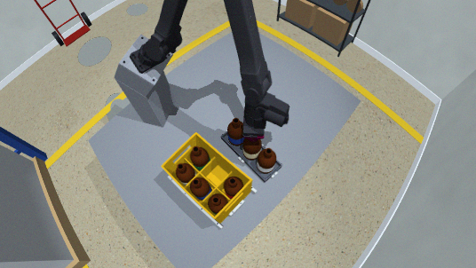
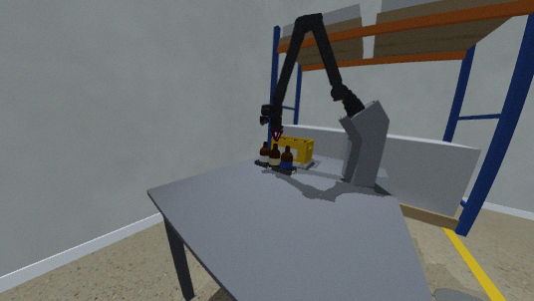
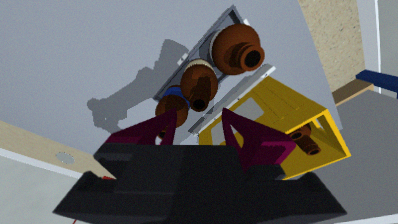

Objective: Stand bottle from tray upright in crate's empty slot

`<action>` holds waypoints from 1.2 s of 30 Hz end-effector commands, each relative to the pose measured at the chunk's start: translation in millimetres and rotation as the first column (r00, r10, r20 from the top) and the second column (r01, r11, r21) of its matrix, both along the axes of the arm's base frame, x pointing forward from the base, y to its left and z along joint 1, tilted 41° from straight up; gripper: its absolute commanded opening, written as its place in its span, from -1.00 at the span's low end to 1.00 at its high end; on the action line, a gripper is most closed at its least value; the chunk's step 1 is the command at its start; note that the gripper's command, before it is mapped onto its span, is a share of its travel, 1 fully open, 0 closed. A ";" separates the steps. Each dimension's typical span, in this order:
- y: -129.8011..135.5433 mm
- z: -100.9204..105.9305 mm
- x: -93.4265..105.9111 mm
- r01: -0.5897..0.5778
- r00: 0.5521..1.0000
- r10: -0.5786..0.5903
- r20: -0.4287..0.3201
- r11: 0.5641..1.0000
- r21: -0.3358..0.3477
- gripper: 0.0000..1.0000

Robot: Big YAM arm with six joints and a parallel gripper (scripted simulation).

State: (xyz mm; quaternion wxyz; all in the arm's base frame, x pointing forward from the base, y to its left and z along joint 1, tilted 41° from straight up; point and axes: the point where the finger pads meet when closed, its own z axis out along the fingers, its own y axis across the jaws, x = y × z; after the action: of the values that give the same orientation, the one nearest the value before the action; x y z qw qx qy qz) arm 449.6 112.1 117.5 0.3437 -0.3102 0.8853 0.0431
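Yellow crate (image 1: 170, 161) at left, one slot (image 1: 217, 172) free. Just right, tray (image 1: 274, 172) with three upright bottles in a row. Above the middle bottle (image 1: 252, 147), gripper (image 1: 253, 134) part-open, holding nothing; neck axis vertical, straight below the fingers.

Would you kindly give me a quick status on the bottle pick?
Gripper open, above the middle tray bottle, holding nothing. Crate slot unfilled. Neighbouring bottles close either side.
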 end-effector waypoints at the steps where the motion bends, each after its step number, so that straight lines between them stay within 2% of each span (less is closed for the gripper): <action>1: 4.8 -1.4 -0.9 0.002 1.000 -0.002 0.004 1.000 0.009 0.21; 24: 5.5 -7.0 0.2 0.002 1.000 -0.002 -0.007 1.000 0.007 0.21; 36: 10.1 -6.2 10.8 -0.001 1.000 0.001 0.008 1.000 0.010 0.21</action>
State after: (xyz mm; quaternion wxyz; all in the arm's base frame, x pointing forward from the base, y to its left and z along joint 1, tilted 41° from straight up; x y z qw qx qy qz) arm 452.9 114.4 111.6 0.3437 -0.3108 0.8851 0.0428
